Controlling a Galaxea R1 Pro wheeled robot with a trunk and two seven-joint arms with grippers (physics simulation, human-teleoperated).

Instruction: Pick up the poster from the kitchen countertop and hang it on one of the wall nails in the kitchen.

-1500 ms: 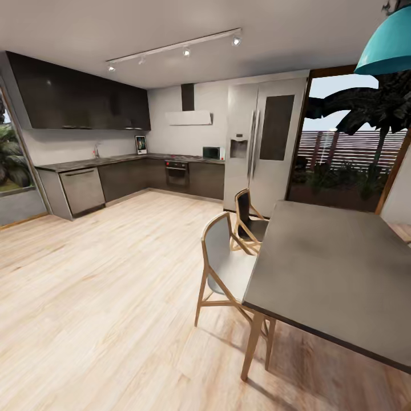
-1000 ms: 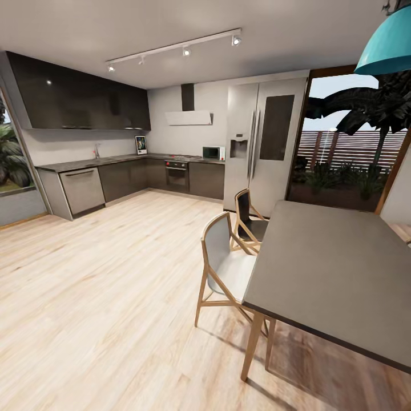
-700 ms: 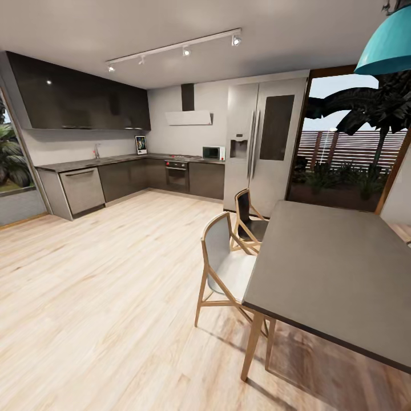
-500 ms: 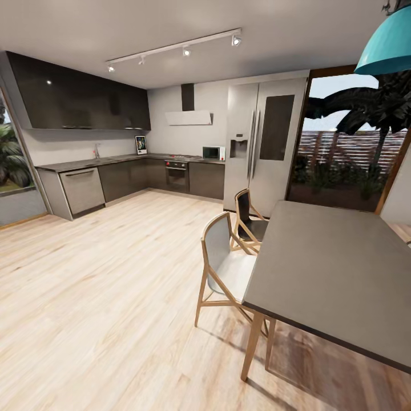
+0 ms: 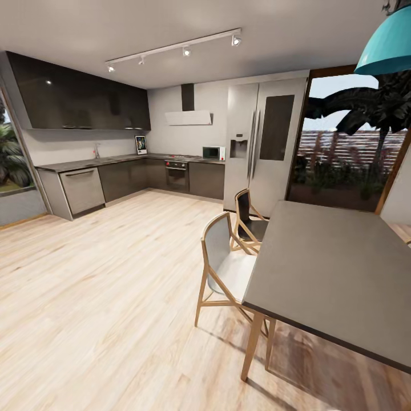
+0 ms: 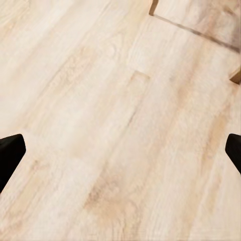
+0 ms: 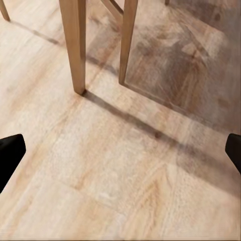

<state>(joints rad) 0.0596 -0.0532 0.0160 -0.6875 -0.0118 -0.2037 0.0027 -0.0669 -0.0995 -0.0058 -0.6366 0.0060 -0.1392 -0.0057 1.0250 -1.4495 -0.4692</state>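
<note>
Poster upright on far kitchen countertop.

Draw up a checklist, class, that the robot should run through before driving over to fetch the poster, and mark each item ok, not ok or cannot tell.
1. Poster in sight, upright on the countertop: ok.
2. Open floor between robot and countertop: ok.
3. Chairs and table off to the right of that path: ok.
4. Left gripper open, holding nothing: ok.
5. Right gripper open, holding nothing: ok.
6. Wall nail located: cannot tell, too small to make out.
</note>
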